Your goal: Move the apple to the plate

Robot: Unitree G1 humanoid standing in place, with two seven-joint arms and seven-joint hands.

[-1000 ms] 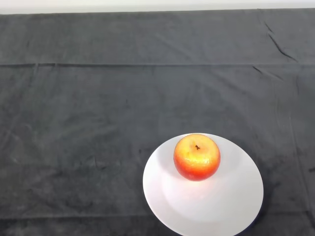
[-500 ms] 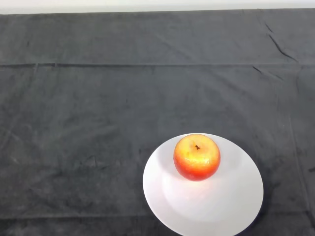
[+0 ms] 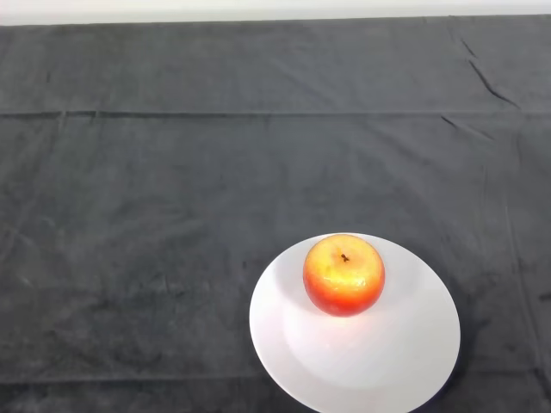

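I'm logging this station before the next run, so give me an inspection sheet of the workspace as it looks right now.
Surface: dark cloth covers the table, with creases and fold lines.
Job's things: apple, red and yellow, stem up, sits on the white plate, toward its far rim.
Clutter: nothing seen.
Hand: nothing seen.
Cables: nothing seen.
Surroundings: pale strip beyond the cloth's far edge.
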